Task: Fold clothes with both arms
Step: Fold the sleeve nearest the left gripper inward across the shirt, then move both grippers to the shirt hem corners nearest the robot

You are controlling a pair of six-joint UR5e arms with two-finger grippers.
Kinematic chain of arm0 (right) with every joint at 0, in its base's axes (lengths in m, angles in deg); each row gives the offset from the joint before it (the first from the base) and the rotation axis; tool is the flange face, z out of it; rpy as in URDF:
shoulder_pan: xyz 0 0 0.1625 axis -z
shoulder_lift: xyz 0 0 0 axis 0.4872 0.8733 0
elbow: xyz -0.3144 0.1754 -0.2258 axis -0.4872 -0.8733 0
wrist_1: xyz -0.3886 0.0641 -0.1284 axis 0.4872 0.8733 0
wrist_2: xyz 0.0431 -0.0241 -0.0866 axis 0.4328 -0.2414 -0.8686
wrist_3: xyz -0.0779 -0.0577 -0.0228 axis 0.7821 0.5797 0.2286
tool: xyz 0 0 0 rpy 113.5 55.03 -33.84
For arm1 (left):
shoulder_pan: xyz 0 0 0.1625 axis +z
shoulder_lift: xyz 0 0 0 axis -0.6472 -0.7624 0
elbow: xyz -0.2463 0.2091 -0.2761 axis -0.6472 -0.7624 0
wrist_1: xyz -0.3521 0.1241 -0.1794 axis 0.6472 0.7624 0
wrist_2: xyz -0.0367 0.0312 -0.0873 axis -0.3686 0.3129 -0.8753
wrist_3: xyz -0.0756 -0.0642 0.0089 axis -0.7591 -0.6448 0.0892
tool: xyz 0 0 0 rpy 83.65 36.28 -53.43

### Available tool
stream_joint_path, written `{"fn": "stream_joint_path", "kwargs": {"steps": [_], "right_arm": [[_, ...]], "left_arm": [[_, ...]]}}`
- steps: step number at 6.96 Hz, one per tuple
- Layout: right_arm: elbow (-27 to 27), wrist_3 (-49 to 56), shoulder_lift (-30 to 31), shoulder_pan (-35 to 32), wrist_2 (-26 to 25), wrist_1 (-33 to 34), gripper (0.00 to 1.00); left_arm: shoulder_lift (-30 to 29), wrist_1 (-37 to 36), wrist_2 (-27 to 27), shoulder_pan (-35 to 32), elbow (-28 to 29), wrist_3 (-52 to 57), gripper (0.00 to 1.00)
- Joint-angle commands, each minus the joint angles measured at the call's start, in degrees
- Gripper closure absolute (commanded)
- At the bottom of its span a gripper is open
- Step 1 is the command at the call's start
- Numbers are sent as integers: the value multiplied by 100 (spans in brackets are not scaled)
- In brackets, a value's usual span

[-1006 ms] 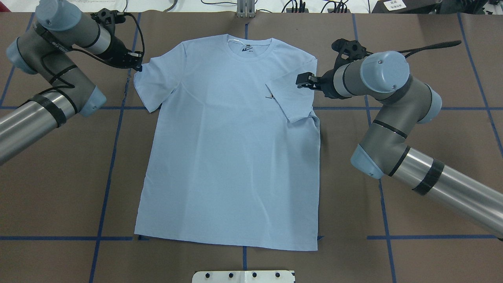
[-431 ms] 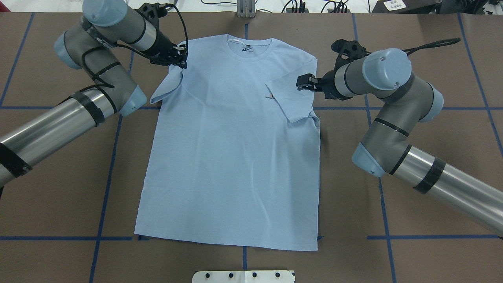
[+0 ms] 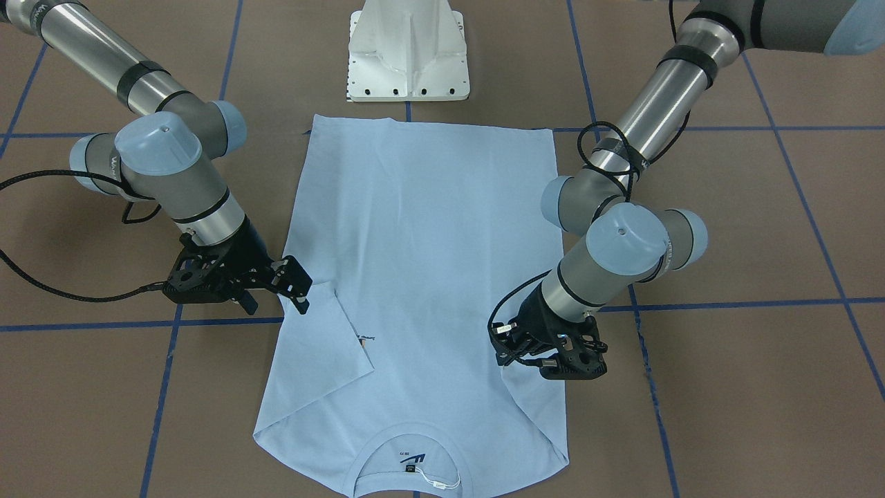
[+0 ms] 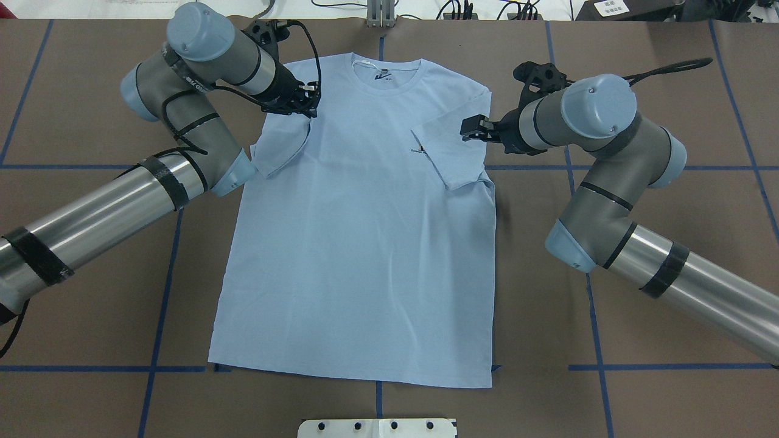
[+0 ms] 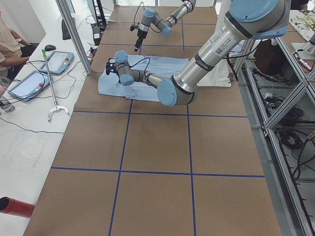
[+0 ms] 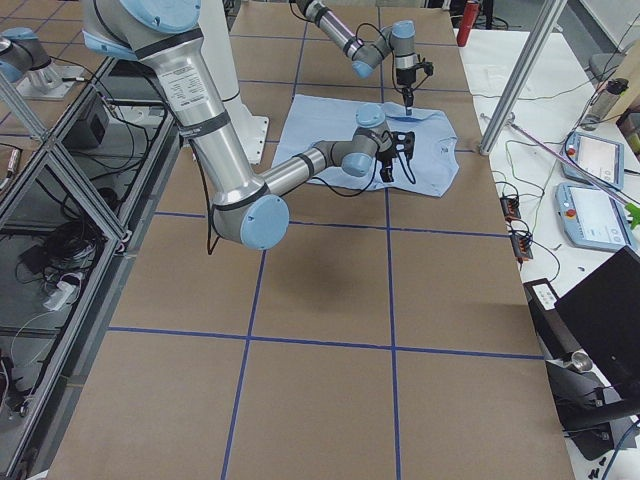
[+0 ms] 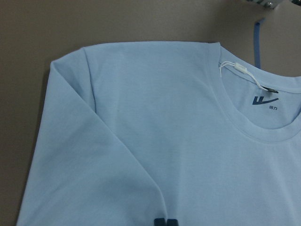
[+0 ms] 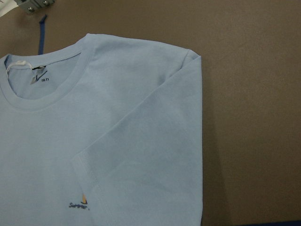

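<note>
A robotics lab, with aluminium framing (image 5: 75, 37), teach pendants (image 5: 59, 61) and taped-grid table (image 5: 157, 142)

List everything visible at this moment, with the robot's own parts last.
light blue short-sleeved fabric T-shirt: one, flat mid-table, sleeve on the robot's right folded in.
brown paper-covered table: one, with a blue tape grid.
white metal pedestal base: one, beyond the hem.
grey-framed tablet screens: two, on the white side bench.
person: one, beside that bench.
grey-and-silver jointed left arm: one.
grey-and-silver jointed right arm: one.
left tool: black, shut on the other sleeve.
right tool: black, open, at the folded sleeve.
</note>
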Motion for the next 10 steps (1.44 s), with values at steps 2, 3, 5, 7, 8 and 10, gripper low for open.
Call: {"fn": "stream_joint_path", "kwargs": {"steps": [2,3,5,7,8,10], "right_arm": [[512,-637,51,95,62,113,0],[1082,-1443,183,375,45,480,0],[2793,-2788,594,1469,-783,2154,0],[3783,-4082,861,3079,-2491,3945,1],[3839,-4296,939,3546,-2687,4103,1],[3891,-4911,1325,3849,-2953,4060,6]], "left_arm": [[261,-84,-40,150,-1074,-517,20],[768,-94,-49,263,-1837,-624,20],[1578,-94,-66,273,-2904,-616,20],[2378,-111,-66,265,-3835,-625,20],[2739,-103,-66,273,-3971,-651,20],[3031,-85,-49,396,-4332,-1081,20]]}}
